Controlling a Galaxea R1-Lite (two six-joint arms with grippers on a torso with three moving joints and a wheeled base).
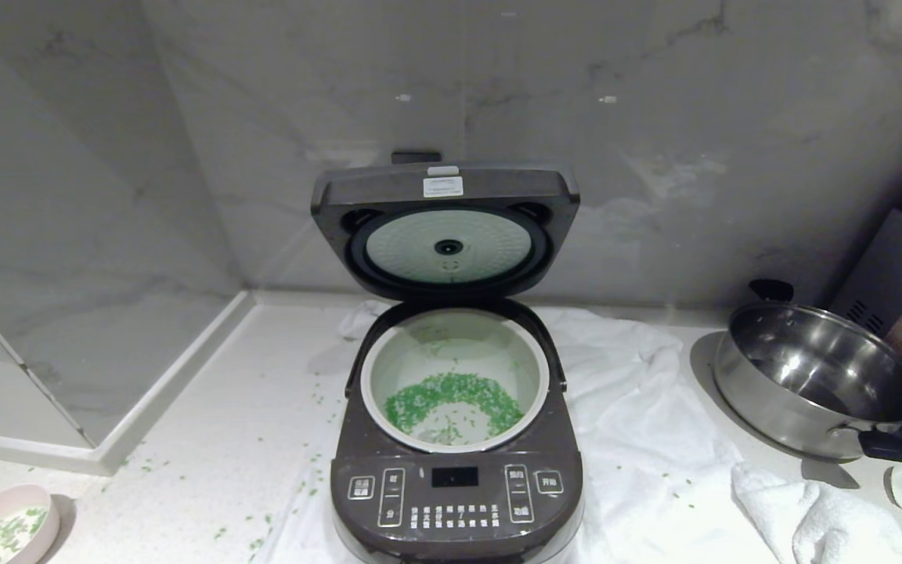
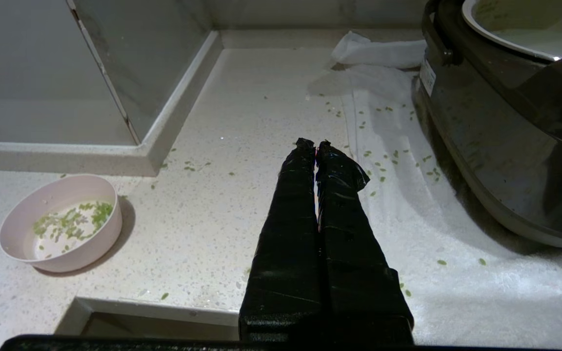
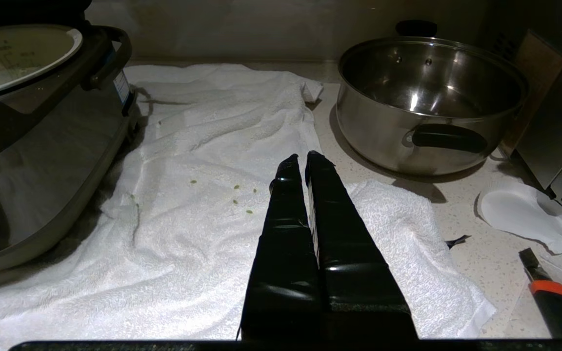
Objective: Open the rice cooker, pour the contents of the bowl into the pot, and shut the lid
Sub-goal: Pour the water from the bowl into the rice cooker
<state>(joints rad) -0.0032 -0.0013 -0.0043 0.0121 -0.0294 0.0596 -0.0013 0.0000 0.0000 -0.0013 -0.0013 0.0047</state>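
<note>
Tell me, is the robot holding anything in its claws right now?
No, nothing. The left gripper is shut and empty above the counter; the right gripper is shut and empty over the white towel. The bowl sits alone.

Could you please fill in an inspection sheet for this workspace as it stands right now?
Surface: pale speckled counter, green grains scattered on it.
Job's things: rice cooker with lid up; pot holds green contents; bowl on the counter, a few grains inside.
Clutter: white towel, steel pan, utility knife.
Grippers: left pincer and right pincer shut, empty.
Cables: nothing seen.
Surroundings: marble wall.
</note>
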